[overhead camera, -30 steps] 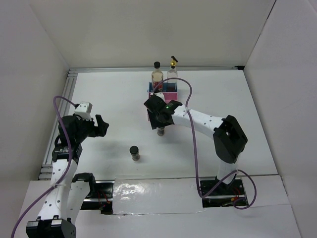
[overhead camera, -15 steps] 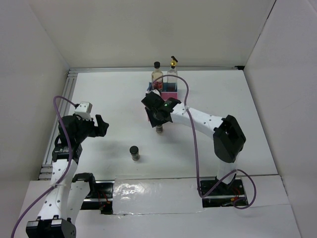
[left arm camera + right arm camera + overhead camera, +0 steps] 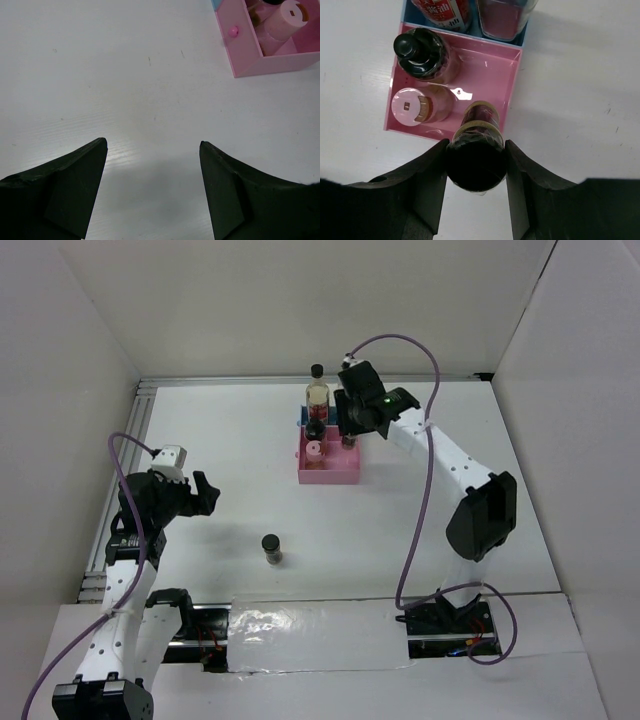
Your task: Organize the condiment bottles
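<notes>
Black lid up, the black-lidded jar [image 3: 476, 167] sat pinched in my right gripper [image 3: 476, 146], jaws pressed on its sides. Its long axis was vertical, base pointing down, straight below the jaws. Key relation: the jar hung over the pink tray [image 3: 492, 75], on the bare right half and close to the near wall. I couldn't tell whether the base was touching the tray floor or was just above it.

Tray contents: the left half held a black-capped small jar [image 3: 417, 50] at the far corner. A pink-lidded jar [image 3: 412, 107] stood just beside it, nearer to me. Both were upright, and the right half was free.

The blue tray [image 3: 470, 35] sat touching the pink one on its far side. It carried the tall black-capped bottle [image 3: 317, 392] and the clear tall bottle [image 3: 502, 15], side by side. In the top view my right arm hid the clear bottle.

My left gripper [image 3: 152, 145] had its fingers spread with nothing between them, over bare table [image 3: 125, 75] and well apart from both trays.

One loose jar [image 3: 271, 548] stood upright on the table near the front, well apart from the trays. It was nearer my left arm than my right.

My read: the step in hand was setting the held jar down in the free half. That called for a straight drop without bumping the pink-lidded jar. The loose jar looked like the only one left out.
</notes>
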Robot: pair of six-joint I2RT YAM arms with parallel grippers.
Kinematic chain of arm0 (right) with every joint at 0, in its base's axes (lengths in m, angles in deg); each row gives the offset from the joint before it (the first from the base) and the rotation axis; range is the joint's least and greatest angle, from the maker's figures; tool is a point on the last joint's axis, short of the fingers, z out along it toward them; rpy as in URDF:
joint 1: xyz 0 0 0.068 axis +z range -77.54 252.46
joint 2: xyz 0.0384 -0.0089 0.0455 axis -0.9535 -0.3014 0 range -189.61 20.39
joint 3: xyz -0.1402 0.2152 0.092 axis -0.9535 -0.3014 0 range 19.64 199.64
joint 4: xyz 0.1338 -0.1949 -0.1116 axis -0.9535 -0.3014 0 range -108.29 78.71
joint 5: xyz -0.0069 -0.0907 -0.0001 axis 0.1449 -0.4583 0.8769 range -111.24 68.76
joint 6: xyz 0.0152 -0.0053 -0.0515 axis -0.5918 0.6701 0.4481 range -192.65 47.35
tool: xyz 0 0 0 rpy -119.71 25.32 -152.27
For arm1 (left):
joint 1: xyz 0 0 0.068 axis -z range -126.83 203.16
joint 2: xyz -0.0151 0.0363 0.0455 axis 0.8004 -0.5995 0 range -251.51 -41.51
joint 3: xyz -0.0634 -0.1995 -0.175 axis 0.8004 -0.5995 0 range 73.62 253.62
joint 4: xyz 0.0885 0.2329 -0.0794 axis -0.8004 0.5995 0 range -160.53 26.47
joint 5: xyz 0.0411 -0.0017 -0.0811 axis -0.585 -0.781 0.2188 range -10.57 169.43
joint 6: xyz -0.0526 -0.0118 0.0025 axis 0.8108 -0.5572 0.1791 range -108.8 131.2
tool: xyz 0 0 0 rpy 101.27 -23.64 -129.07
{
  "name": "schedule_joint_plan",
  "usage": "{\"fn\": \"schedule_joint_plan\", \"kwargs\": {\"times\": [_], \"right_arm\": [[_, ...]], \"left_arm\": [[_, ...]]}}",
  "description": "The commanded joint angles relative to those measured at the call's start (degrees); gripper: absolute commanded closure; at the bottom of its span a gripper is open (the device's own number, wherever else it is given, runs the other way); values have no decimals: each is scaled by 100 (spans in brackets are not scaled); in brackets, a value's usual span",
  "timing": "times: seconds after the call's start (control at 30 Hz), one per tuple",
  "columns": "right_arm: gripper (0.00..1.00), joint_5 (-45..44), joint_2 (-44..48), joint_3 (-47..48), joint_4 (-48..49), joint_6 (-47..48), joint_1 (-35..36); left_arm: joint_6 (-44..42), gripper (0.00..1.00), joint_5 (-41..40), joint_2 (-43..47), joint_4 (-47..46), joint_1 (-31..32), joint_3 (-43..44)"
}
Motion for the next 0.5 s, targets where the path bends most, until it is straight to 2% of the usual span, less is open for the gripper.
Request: {"fn": "schedule_joint_plan", "kwargs": {"times": [0.0,0.33,0.47], "right_arm": [[100,-8,-272,398,250,329,112],[100,-711,-1326,986,453,400,-19],[100,-475,-1564,926,654,383,-81]], "left_arm": [[-98,14,44,-2,-251,-15,78],[-81,13,9,-29,-207,-7,95],[-89,13,-9,-37,-215,-6,86]]}}
